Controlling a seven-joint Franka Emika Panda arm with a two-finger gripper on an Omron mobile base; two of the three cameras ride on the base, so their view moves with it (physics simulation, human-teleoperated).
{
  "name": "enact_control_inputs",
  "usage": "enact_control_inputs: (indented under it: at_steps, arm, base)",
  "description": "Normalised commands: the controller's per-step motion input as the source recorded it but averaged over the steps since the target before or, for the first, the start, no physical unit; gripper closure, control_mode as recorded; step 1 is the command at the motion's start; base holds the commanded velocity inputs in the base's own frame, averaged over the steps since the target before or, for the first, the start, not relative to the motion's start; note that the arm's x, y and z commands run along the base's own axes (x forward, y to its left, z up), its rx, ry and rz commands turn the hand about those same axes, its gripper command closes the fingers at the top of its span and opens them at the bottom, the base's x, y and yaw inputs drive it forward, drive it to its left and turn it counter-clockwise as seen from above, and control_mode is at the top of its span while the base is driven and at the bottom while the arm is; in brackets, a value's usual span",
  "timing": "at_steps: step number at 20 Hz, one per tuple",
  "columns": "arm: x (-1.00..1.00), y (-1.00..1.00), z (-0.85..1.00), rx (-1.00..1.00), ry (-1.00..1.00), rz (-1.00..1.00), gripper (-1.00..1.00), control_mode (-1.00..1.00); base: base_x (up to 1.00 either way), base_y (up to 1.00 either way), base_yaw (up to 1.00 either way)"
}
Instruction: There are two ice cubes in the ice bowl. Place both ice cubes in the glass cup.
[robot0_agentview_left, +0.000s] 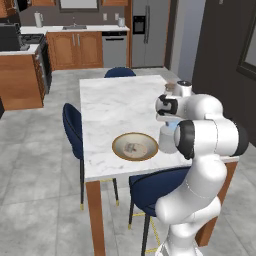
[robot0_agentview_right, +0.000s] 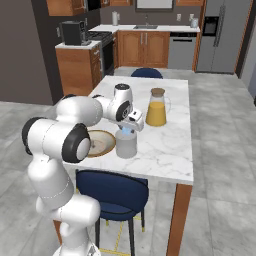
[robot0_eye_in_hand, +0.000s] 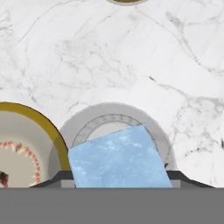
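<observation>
Pincer (robot0_agentview_right: 128, 128) poised directly above glass cup (robot0_agentview_right: 126, 144), clenched on pale blue ice cube (robot0_eye_in_hand: 119, 158). In hand view, cube held between the dark fingertips (robot0_eye_in_hand: 178, 176), covering most of the cup's round mouth below. Cube not yet inside the cup, still above the rim.

Glass cup upright on white marble bench (robot0_agentview_left: 115, 107), near the front edge, just right of ice bowl (robot0_agentview_left: 135, 146) in left base view. Cup partly hidden behind arm there. Bowl and cup just beside each other; touching or apart, cannot tell.

Ice bowl: wide, tan-gold rim, cream inside. No ice cube in the bowl, only a printed pattern near its middle.

Orange-filled pitcher (robot0_agentview_right: 157, 108) with brown lid farther back on the bench, well apart from the cup, to its right in right base view.

Blue chairs (robot0_agentview_left: 73, 131) along the bench sides: one at left, one at near edge, one at far end.
</observation>
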Motion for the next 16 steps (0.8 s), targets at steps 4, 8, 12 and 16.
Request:
enact_control_inputs:
  at_steps: [4,8,12,16]
  arm:
    - [0.0,0.09,-0.13,-0.01,0.0,0.0,1.0,-1.0]
    - [0.03,0.03,-0.08,-0.02,0.0,0.0,1.0,-1.0]
    - [0.06,0.0,-0.05,-0.01,0.0,0.0,1.0,-1.0]
    - [0.09,0.0,-0.05,0.0,0.0,0.0,1.0,-1.0]
  base:
    - [0.0,0.0,0.0]
    - [0.0,0.0,0.0]
    - [0.0,0.0,0.0]
    - [0.0,0.0,0.0]
